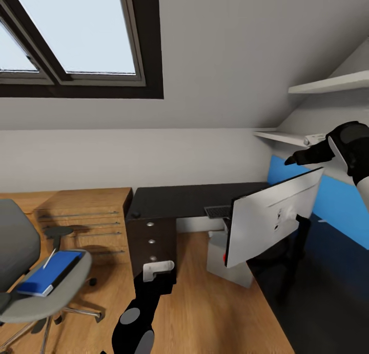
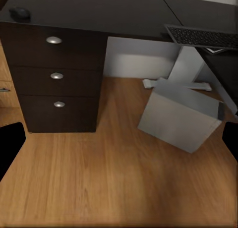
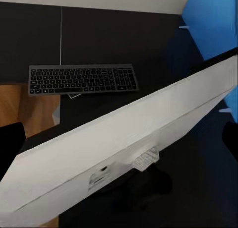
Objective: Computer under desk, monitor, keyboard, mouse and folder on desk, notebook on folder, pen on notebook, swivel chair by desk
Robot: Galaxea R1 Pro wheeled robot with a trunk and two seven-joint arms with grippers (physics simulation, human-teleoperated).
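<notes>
Skylight window point(image 1: 77, 31) in the sloped ceiling, light wood cabinet point(image 1: 84, 215) against the wall, white shelves point(image 1: 328, 82) above a blue wall panel point(image 1: 333, 200), wood floor point(image 1: 205, 313)

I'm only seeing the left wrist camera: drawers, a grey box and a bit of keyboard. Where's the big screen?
Observer: The monitor stands on the desk, its pale back facing the head camera.
Operator: Where's the blue folder?
Observer: The folder lies on the seat of the swivel chair, nearer than the drawers on the robot's left.
Operator: What's the other claw doing?
Observer: The right claw hovers above the monitor, open and empty.
</notes>
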